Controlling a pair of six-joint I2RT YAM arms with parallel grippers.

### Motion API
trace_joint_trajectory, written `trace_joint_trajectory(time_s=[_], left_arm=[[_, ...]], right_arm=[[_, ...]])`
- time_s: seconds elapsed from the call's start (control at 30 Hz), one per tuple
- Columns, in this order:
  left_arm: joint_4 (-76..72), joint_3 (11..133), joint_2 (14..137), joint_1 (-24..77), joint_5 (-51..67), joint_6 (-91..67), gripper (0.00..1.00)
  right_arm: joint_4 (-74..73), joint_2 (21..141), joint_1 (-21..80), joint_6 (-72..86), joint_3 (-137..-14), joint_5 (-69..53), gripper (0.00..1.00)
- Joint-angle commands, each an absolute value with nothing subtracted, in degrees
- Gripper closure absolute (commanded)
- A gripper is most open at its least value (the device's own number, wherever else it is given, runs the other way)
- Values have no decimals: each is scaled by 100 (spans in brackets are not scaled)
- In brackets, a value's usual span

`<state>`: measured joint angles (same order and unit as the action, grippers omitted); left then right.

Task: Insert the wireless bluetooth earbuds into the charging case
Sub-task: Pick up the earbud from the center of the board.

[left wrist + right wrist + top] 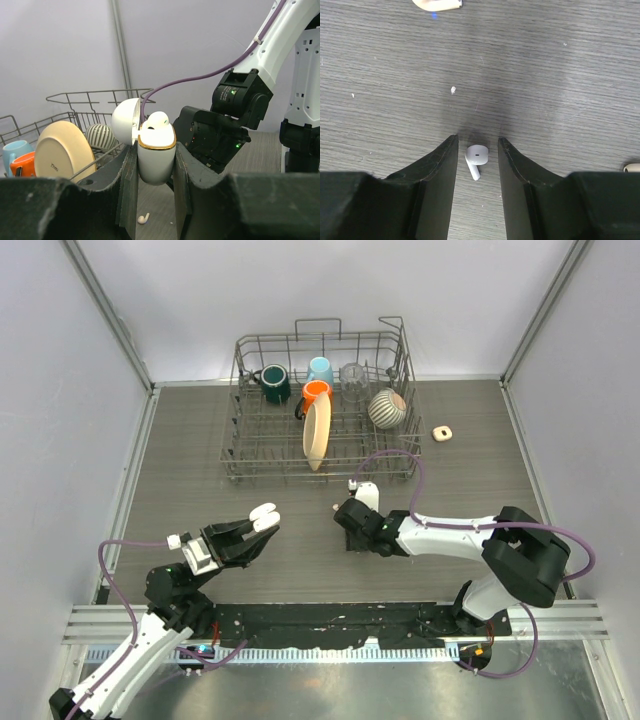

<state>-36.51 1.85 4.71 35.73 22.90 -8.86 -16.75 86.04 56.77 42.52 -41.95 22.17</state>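
Left gripper (258, 525), nearest the table edge: clamped on the charging case (156, 162), held up off the table, roughly upright. The lid (125, 121) is swung open.
One earbud in the case (158, 120). Its head pokes above the gold rim, and I can't tell if it's fully seated. That one looks done, or close to it.

There's a loose bud (144, 218) on the table (480, 450) below the case in the left wrist view. It may be the same one the right arm is over; can't confirm.

Right gripper (478, 141), further in towards mid-table: pointing down at the wood, jaws apart, straddling the earbud on the table (476, 156). The bud lies flat, stem towards the wrist. There's a gap on both sides, so no contact and no pinch yet.

Judgement: roughly halfway for this case. What's left is to close on the bud, lift it, carry it over to the left arm and drop it in the free socket. The bud is tiny and rounded, so it's likely to twist or skid when the jaws close. Another bud is visible at the top edge of the right wrist view.

Far side: a beige case (442, 432) sits alone near the right rear, well clear of both arms. The dish rack (240, 410) at the back isn't involved.
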Motion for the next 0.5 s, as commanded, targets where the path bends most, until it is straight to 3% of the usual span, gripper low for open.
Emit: trace_joint_trajectory(time_s=[0.0, 0.47], left_arm=[[-3823, -88, 527, 3568, 2188, -835, 100], [-3867, -97, 580, 3568, 2206, -835, 100]], right_arm=[[-1714, 8684, 5695, 4113, -4333, 2101, 57], [-1696, 8640, 5695, 3964, -4298, 1951, 57]])
